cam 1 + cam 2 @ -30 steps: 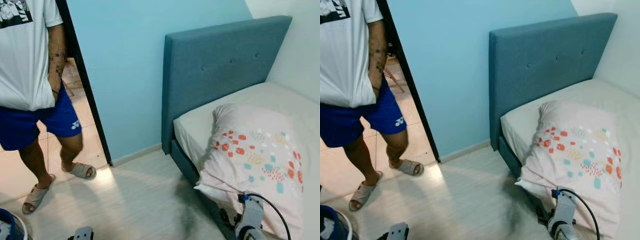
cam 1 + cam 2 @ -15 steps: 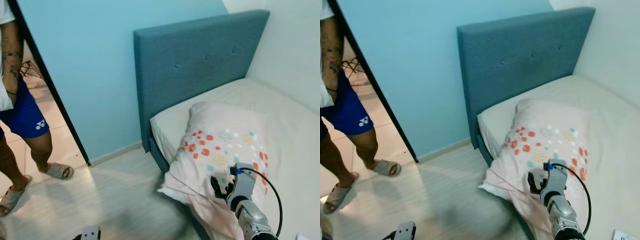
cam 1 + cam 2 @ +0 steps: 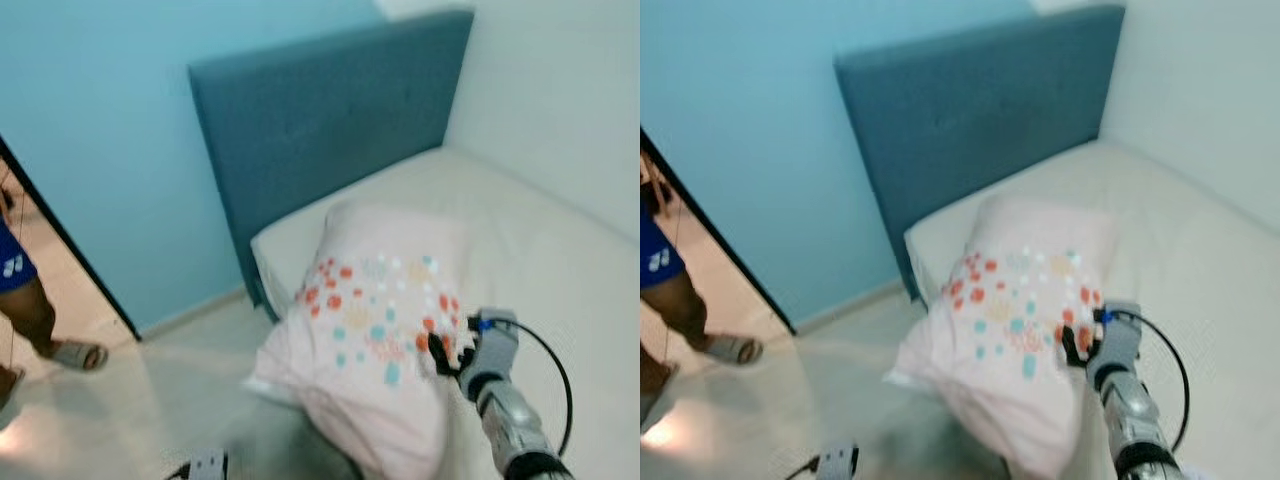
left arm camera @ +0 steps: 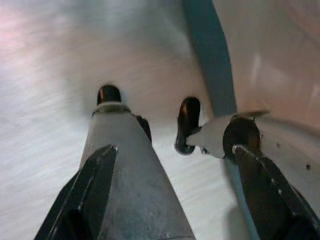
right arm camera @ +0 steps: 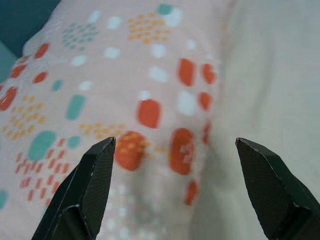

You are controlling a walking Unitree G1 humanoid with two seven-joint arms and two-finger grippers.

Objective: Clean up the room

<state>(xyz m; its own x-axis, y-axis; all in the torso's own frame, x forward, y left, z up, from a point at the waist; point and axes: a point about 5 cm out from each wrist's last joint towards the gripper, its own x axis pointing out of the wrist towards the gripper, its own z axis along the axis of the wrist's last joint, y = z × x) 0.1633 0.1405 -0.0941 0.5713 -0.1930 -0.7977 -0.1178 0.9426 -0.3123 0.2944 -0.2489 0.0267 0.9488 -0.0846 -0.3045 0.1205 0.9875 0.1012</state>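
A pink pillow (image 3: 365,330) with orange and teal spots lies on the bed's mattress (image 3: 545,240), its lower corner hanging off the bed's side toward the floor. My right gripper (image 3: 441,354) is at the pillow's right edge, just above it. In the right wrist view the right gripper (image 5: 175,141) is open, its fingers straddling the spotted fabric (image 5: 125,85) where it meets the sheet. My left gripper (image 4: 172,147) hangs open low over the pale floor, beside the bed's blue frame (image 4: 212,65).
A blue padded headboard (image 3: 320,120) stands against the light blue wall. A person's leg (image 3: 25,300) in a slipper stands in the doorway at far left. Pale floor (image 3: 130,400) lies between the doorway and the bed. A white wall runs along the bed's far side.
The view has swung right, so the person has slid toward the left edge. My right gripper has risen from beside the bed to the pillow's right edge.
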